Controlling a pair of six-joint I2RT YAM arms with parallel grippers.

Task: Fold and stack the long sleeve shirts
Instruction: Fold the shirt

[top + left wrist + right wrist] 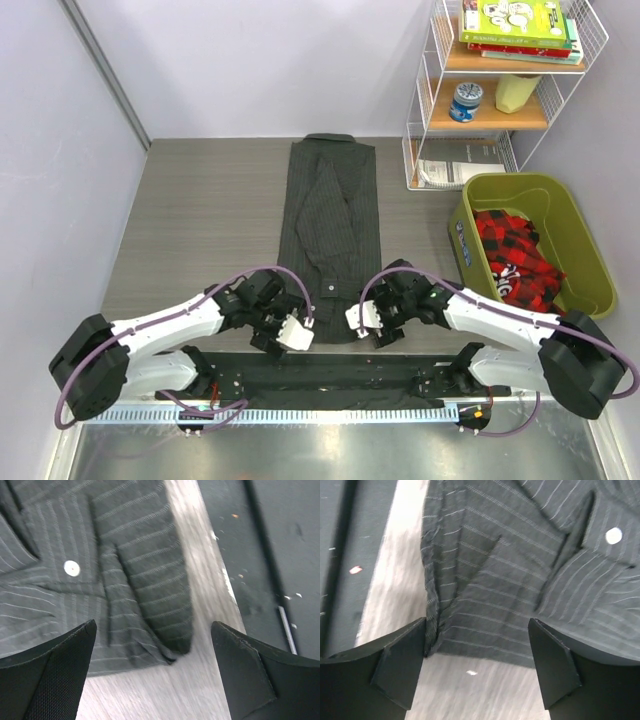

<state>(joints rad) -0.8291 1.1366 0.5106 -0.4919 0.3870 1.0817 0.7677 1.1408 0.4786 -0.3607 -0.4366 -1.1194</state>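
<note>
One long sleeve shirt [330, 220], dark with pale pinstripes, lies folded into a narrow lengthwise strip in the middle of the table, collar at the far end. My left gripper [285, 322] hovers open at its near left hem corner. My right gripper [375, 320] hovers open at the near right corner. In the left wrist view the shirt [140, 555] ends in a rounded corner between the spread fingers of the left gripper [154, 624]. In the right wrist view the hem of the shirt [510, 570] runs across between the fingers of the right gripper [477, 621]. Neither gripper holds cloth.
An olive-green bin [580, 250] at the right holds red plaid cloth [515, 255]. A white wire shelf [425, 120] with books and jars stands at the back right. A black mat [330, 375] runs along the near edge between the arm bases. Walls close in the left and back.
</note>
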